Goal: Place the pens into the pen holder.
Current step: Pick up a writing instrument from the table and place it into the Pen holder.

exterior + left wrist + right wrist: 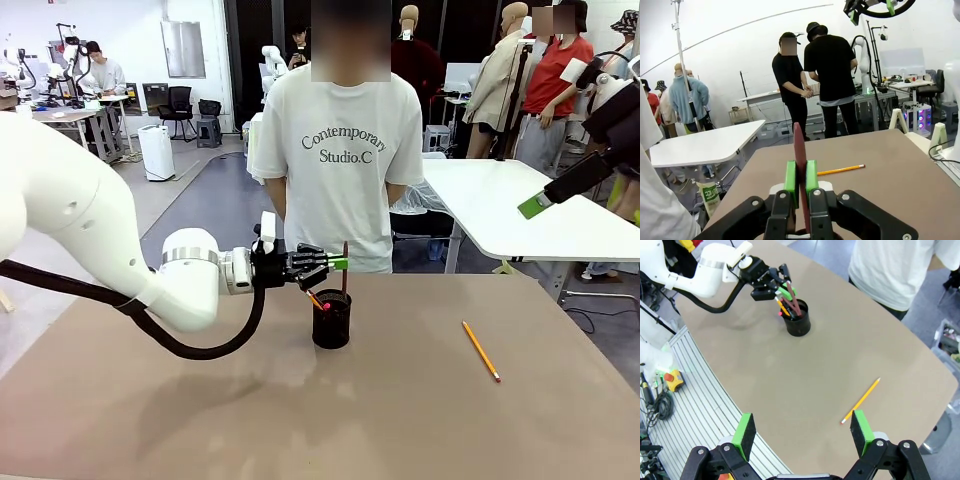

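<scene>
Bkgd: white table (500, 205), grey floor (210, 200), white wall (740, 55).

I see the black mesh pen holder (331, 322) standing upright mid-bench (200, 400), an orange pencil (315, 299) leaning inside it. A slim dark red pen (345, 258) stands upright, its lower end inside the holder, pinched in the left end effector (340, 264). A loose yellow pencil (481, 351) lies flat, well apart to the right.

Left tool (340, 264) and its pen (345, 250) block the pen holder (331, 325); open table (400, 420) surrounds the pencil (481, 351).
</scene>
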